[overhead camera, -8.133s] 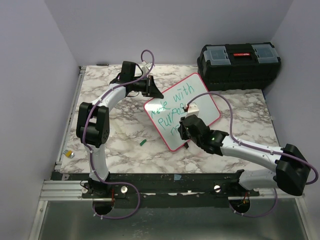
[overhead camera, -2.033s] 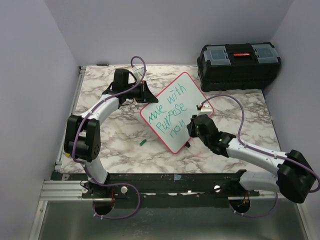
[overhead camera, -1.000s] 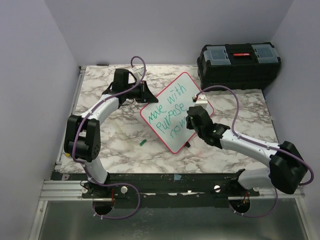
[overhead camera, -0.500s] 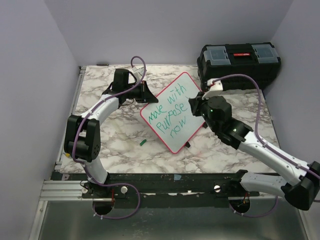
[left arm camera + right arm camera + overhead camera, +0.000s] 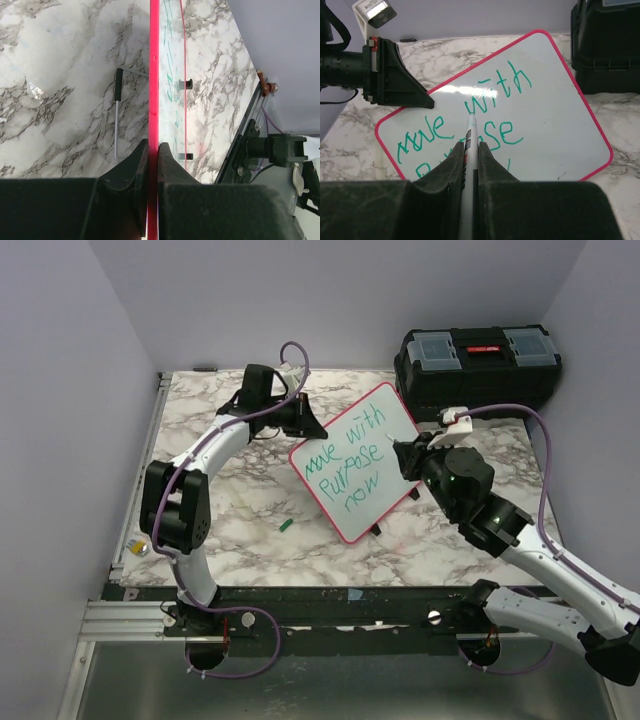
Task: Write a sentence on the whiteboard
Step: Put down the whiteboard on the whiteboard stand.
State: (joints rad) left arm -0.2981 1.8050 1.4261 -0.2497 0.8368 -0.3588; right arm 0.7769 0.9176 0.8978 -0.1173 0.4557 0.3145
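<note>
Your glossy white rectangular whiteboard with the thin pink-red frame is held at a tilt over the marbled white tabletop. It is turned diagonally: its long axis, and the green lines of writing along it, run from the near left up toward the far right, pointing at the black plastic toolbox in the far right corner.

Your left gripper is clamped on the board's far-left edge; the left wrist view shows both fingers pressed flat against the pink rim. Your right gripper is closed on a slim white-barrelled marker, tip aimed at the board's face.

Compared with half a second ago, the board and left gripper have shifted a little to the right. The right arm has drawn back to the board's right edge, off the writing. A small saw-like tool with a dark green handle lies on the table near the board's near-left side, where it was before.
</note>
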